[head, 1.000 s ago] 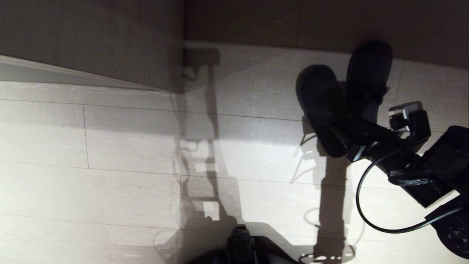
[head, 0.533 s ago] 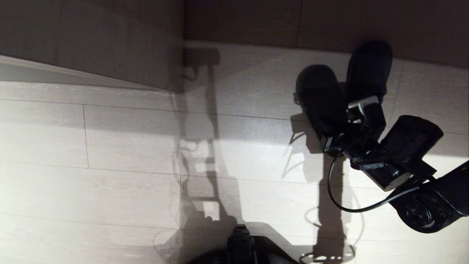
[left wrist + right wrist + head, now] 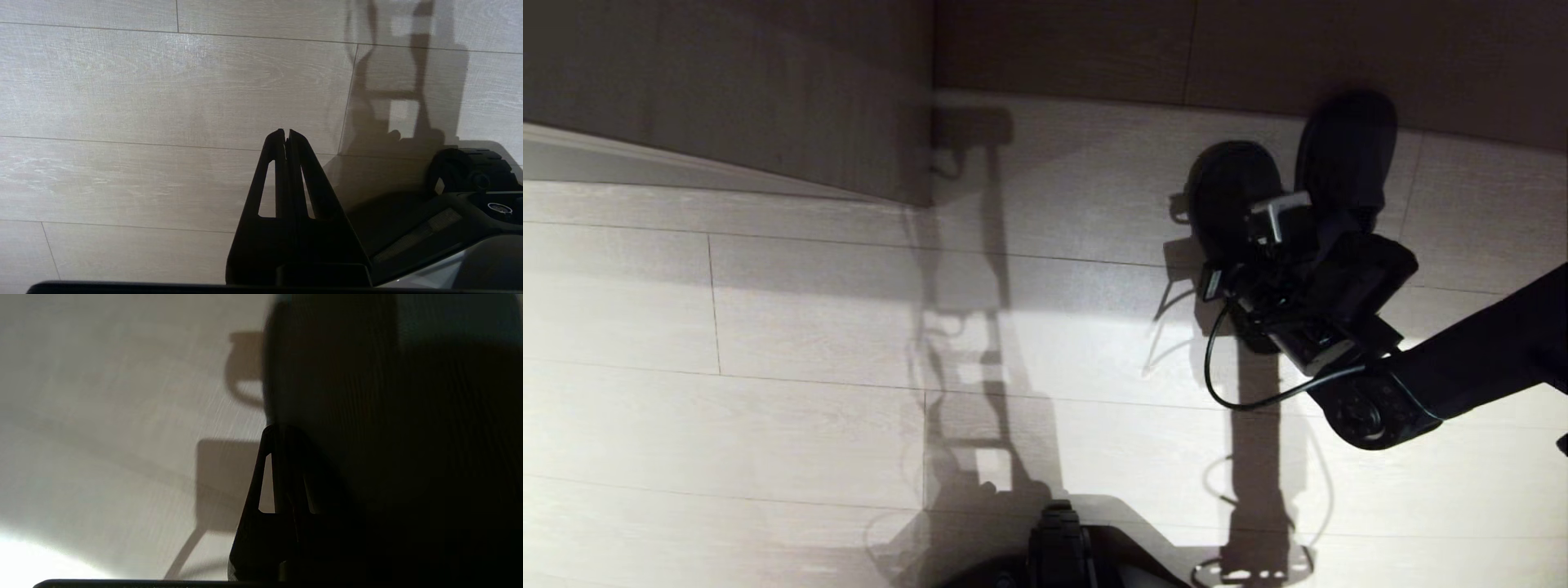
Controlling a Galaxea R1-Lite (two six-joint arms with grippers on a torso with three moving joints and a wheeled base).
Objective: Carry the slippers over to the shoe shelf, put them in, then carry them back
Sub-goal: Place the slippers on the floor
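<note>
Fingers point(image 3: 282, 435) closed beside slippers point(image 3: 1229, 192); no writing readable.

I'm looking down at a pale wood-grain plank floor point(image 3: 809, 310), seams running across and a few short joints cutting between boards. A bright patch of light falls over the middle planks, dimmer toward the far side. At upper left, a beige wood-grain panel point(image 3: 768, 90) stands on the floor, its lower edge slanting across my view, a pale strip beneath it. Along the far side runs a darker wall panel point(image 3: 1258, 49). The same planks point(image 3: 122, 90) fill the left wrist view.
</note>
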